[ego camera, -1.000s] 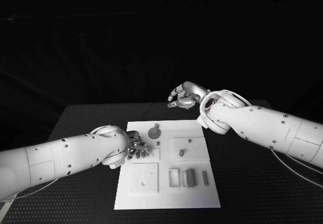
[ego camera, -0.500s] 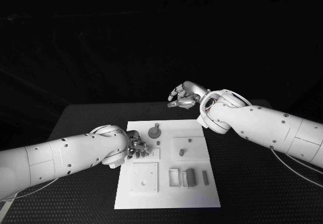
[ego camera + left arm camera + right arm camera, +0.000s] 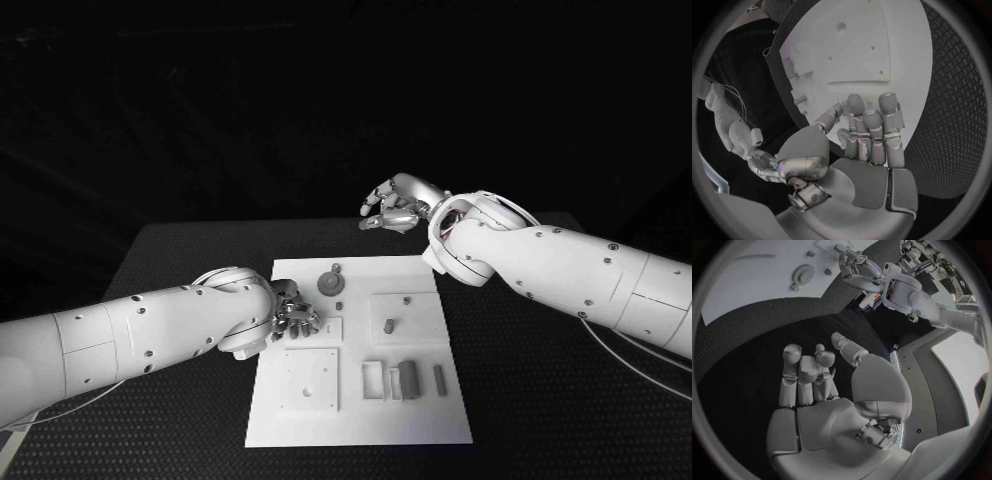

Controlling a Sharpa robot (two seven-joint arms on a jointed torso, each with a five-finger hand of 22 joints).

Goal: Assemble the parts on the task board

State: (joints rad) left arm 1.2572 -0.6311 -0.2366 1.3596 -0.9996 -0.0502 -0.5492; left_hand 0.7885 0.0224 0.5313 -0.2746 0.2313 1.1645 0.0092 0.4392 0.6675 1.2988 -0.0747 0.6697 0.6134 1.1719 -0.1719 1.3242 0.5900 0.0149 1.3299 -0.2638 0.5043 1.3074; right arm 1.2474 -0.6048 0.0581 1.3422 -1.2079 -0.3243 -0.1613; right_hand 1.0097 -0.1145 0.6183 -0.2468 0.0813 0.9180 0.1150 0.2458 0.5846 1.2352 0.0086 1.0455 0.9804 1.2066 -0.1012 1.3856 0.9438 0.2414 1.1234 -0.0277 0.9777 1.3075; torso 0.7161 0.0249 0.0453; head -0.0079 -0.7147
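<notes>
The white task board [image 3: 361,405] lies in the middle of the table. A round grey part [image 3: 333,285] stands near its far edge, a short peg [image 3: 389,325] in a square plate, and two open boxes, a thick cylinder and a slim rod nearer me. My left hand [image 3: 293,315] rests at the board's left edge, its fingers [image 3: 871,125] side by side and bent down onto the board [image 3: 867,45]; I see nothing in them. My right hand [image 3: 392,210] hangs raised beyond the board's far edge, fingers [image 3: 804,370] loosely curled, thumb apart, holding nothing. The right wrist view shows the round part [image 3: 804,274] and my left hand [image 3: 854,262].
The black table [image 3: 534,380] stretches to both sides of the board. My right forearm [image 3: 562,265] reaches over the table's right side; my left forearm [image 3: 144,335] lies over its left side.
</notes>
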